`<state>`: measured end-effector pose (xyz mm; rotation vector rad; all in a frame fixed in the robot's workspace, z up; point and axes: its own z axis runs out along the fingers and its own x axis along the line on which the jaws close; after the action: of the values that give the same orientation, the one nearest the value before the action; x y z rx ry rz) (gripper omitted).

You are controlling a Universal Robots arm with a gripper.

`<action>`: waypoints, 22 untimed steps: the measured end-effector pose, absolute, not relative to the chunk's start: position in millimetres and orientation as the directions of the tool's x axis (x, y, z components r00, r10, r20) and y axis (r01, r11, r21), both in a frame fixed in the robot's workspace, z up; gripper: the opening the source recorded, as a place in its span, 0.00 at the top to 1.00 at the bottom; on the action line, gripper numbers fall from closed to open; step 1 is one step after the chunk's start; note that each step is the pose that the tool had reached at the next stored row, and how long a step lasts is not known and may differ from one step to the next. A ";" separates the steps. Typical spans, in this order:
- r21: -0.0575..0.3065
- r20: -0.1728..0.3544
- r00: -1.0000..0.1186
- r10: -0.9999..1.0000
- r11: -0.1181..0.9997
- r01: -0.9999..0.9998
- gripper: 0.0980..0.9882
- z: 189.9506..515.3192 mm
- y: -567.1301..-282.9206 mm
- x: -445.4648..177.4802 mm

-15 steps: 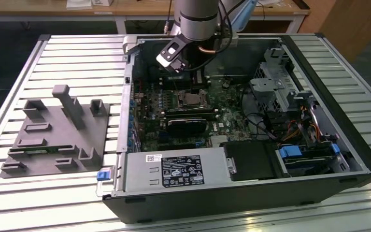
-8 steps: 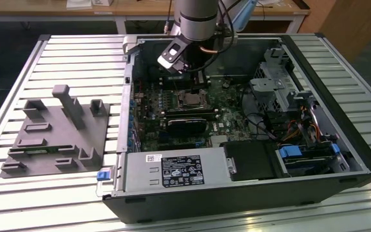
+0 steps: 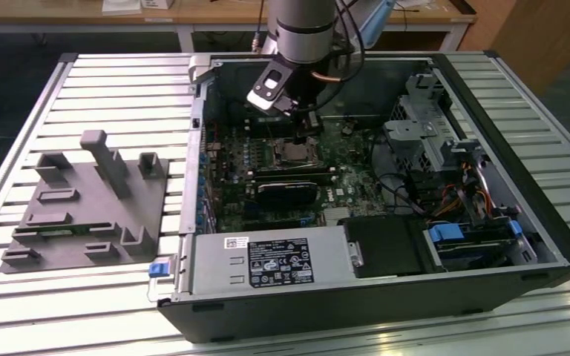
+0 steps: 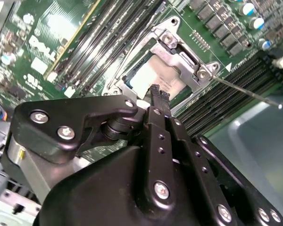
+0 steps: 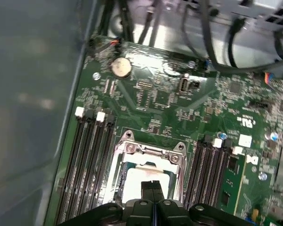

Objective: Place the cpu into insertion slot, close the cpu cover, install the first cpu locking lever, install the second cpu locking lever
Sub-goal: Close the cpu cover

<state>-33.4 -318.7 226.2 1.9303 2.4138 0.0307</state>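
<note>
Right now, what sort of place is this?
Probably a robotics lab or workshop: an open PC case lies on a slatted metal table, a robot arm reaches into it, and wooden benches stand behind.

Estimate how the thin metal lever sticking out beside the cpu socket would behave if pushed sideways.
The lever is a long thin wire, so it would probably flex springily rather than stay stiff. Its smooth metal looks slippery; the shut fingers might slide off. One end seems anchored by the cpu cover, so it should pivot, not slide.
</note>
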 end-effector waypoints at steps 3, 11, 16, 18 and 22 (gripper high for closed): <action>0.047 -0.028 -0.271 0.962 0.273 0.961 0.99 225.9 -318.7 -33.4; 0.046 -0.032 -0.409 0.912 0.410 0.911 0.99 225.3 -318.7 -33.4; 0.044 -0.036 -0.489 0.871 0.491 0.870 0.99 225.0 -318.7 -33.4; 0.043 -0.037 -0.520 0.853 0.521 0.852 0.99 224.8 -318.7 -33.4; 0.041 -0.040 -0.580 0.814 0.581 0.813 0.99 224.6 -318.7 -33.5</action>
<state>-33.5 -318.7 224.6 1.4128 2.7451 0.0281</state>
